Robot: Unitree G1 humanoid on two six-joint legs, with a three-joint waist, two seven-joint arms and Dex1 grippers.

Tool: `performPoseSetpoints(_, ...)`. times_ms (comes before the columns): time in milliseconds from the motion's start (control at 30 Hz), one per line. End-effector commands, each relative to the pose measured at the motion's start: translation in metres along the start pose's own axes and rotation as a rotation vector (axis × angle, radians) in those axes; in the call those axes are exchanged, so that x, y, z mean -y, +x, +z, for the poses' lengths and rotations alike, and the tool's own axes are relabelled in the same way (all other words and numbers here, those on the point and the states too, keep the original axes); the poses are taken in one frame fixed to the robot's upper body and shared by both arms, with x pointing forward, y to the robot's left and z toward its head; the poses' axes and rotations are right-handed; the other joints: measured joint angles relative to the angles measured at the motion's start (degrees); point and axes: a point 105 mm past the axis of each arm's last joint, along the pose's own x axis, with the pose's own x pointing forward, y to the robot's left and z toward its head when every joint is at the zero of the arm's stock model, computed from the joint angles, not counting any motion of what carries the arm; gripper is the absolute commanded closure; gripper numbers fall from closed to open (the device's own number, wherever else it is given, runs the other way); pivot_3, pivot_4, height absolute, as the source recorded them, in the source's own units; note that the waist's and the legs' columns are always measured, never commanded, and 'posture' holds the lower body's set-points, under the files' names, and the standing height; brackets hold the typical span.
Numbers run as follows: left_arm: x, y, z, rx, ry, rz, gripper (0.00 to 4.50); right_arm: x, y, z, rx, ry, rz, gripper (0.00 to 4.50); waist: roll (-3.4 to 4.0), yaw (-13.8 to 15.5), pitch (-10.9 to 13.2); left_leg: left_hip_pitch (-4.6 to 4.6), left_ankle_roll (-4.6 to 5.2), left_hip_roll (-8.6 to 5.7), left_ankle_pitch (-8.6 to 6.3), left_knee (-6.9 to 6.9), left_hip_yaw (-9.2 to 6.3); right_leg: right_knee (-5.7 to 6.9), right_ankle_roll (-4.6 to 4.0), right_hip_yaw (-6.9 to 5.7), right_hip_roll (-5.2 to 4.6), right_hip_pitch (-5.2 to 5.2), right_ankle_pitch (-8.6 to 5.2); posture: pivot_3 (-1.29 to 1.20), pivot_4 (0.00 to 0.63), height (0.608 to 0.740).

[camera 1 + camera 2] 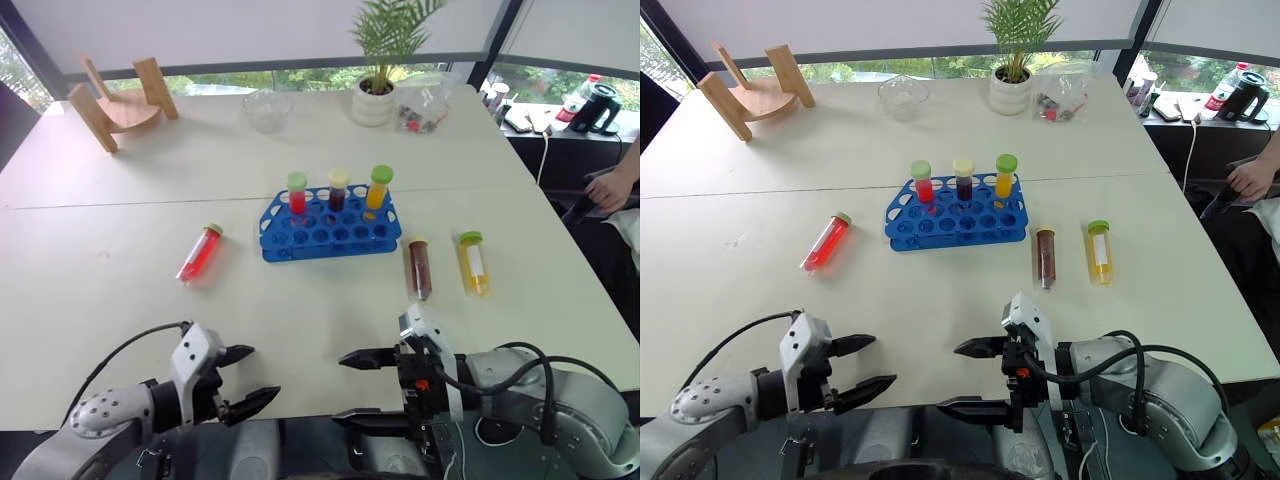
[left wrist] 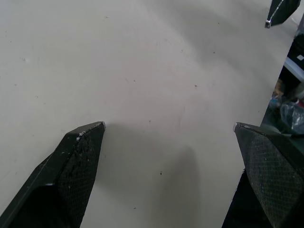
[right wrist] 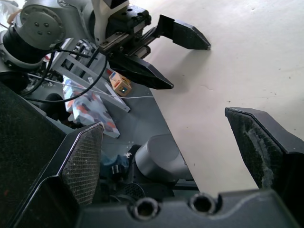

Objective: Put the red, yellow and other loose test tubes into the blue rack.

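The blue rack (image 1: 330,232) stands mid-table with three capped tubes upright in its back row: red (image 1: 297,193), dark (image 1: 338,189) and orange-yellow (image 1: 377,187). A loose red tube (image 1: 199,252) lies left of the rack. A brown tube (image 1: 418,267) and a yellow tube (image 1: 473,263) lie to its right. Both grippers hover at the table's near edge, far from the tubes. My left gripper (image 1: 252,378) is open and empty. My right gripper (image 1: 352,388) is open and empty, and it faces the left one.
A wooden stand (image 1: 118,101) sits at the far left. A glass bowl (image 1: 267,108), a potted plant (image 1: 376,92) and a clear bag (image 1: 424,106) line the far edge. A person's hand (image 1: 612,187) shows at the right. A seam (image 1: 150,200) crosses the table.
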Motion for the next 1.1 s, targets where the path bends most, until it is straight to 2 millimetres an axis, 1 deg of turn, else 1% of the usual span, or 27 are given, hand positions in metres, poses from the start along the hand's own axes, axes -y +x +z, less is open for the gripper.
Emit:
performPoseSetpoints(33, -0.001, 0.002, 0.009, 0.033, 0.019, 0.008, 0.02, -0.003, -0.002, 0.006, 0.015, -0.020, 0.016, 0.00, -0.01, 0.0, 0.0, 0.00, 0.00, 0.00, 0.00, 0.01, -0.01, 0.00, 0.00, 0.00, 0.00, 0.01, 0.00, 0.00, 0.150, 0.740)
performPoseSetpoints(267, -0.007, 0.001, 0.010, 0.033, 0.020, 0.024, 0.02, -0.001, -0.002, 0.006, 0.018, -0.023, 0.006, 0.00, -0.01, -0.1, 0.0, 0.00, 0.00, 0.00, 0.00, 0.00, -0.01, 0.01, 0.00, 0.00, 0.03, 0.00, 0.00, 0.00, 0.150, 0.740)
performPoseSetpoints(500, -0.013, 0.006, 0.011, 0.041, 0.030, 0.027, 0.02, 0.005, -0.005, 0.008, 0.011, -0.039, -0.022, 0.00, -0.01, 0.0, 0.0, 0.00, 0.00, 0.00, 0.00, 0.03, -0.01, 0.01, 0.01, 0.00, 0.02, 0.02, 0.00, 0.00, 0.150, 0.740)
performPoseSetpoints(633, -0.018, 0.010, 0.017, 0.065, 0.043, 0.033, 0.02, 0.012, -0.012, 0.010, -0.004, -0.058, -0.047, 0.00, -0.01, 0.0, 0.0, 0.00, 0.00, 0.00, 0.00, 0.04, -0.02, 0.02, 0.01, 0.00, 0.03, 0.02, 0.01, 0.00, 0.150, 0.740)
performPoseSetpoints(733, -0.018, 0.012, 0.023, 0.099, 0.032, 0.003, 0.02, 0.016, -0.020, 0.019, 0.007, -0.082, -0.070, 0.00, 0.00, 0.0, 0.0, 0.00, 0.00, 0.00, 0.00, 0.04, -0.02, 0.03, 0.02, 0.00, 0.04, 0.02, 0.01, 0.00, 0.150, 0.740)
performPoseSetpoints(833, -0.016, 0.016, 0.023, 0.096, 0.022, -0.030, 0.02, 0.016, -0.030, 0.028, 0.014, -0.090, -0.098, 0.00, -0.01, 0.0, 0.0, 0.00, 0.00, 0.00, 0.00, 0.03, -0.02, 0.03, 0.02, -0.01, 0.04, 0.03, 0.02, 0.00, 0.150, 0.740)
performPoseSetpoints(900, -0.029, 0.018, 0.030, 0.088, 0.058, 0.020, 0.02, 0.024, -0.045, 0.043, 0.016, -0.076, -0.169, 0.00, 0.01, 0.0, 0.0, 0.00, 0.01, 0.00, 0.00, 0.03, -0.02, 0.03, 0.03, -0.01, 0.04, 0.03, 0.02, 0.00, 0.150, 0.740)
performPoseSetpoints(967, -0.043, 0.017, 0.043, 0.083, 0.083, 0.065, 0.02, 0.031, -0.067, 0.059, -0.005, -0.050, -0.241, 0.00, 0.07, 0.1, 0.1, 0.00, 0.01, -0.01, 0.01, 0.08, -0.02, 0.11, 0.03, 0.00, 0.03, 0.02, 0.03, 0.00, 0.150, 0.740)
performPoseSetpoints(1000, -0.046, 0.016, 0.048, 0.081, 0.085, 0.071, 0.02, 0.032, -0.074, 0.064, -0.013, -0.035, -0.256, 0.00, 0.03, 0.1, 0.1, 0.00, 0.01, -0.02, 0.01, 0.17, -0.02, 0.16, 0.02, 0.00, 0.03, 0.03, 0.04, 0.00, 0.150, 0.740)
performPoseSetpoints(1033, -0.047, 0.014, 0.061, 0.086, 0.095, 0.038, 0.02, 0.034, -0.088, 0.081, 0.016, -0.036, -0.273, 0.00, -0.02, 0.0, 0.0, 0.01, 0.01, -0.02, 0.01, 0.17, -0.04, 0.16, -0.01, 0.00, 0.04, 0.06, 0.07, 0.00, 0.150, 0.740)
performPoseSetpoints(1067, -0.042, 0.010, 0.079, 0.088, 0.138, -0.032, 0.02, 0.044, -0.108, 0.100, 0.028, -0.057, -0.344, 0.00, -0.03, 0.0, 0.1, 0.05, 0.01, -0.02, 0.01, 0.18, -0.04, 0.16, -0.01, 0.00, 0.04, 0.11, 0.07, 0.00, 0.150, 0.740)
performPoseSetpoints(1100, -0.035, 0.008, 0.097, 0.092, 0.204, -0.103, 0.02, 0.063, -0.131, 0.116, 0.004, -0.109, -0.481, 0.00, -0.01, -0.1, 0.2, 0.06, 0.01, -0.02, 0.01, 0.20, -0.03, 0.17, -0.01, 0.00, 0.05, 0.10, 0.07, 0.00, 0.150, 0.740)
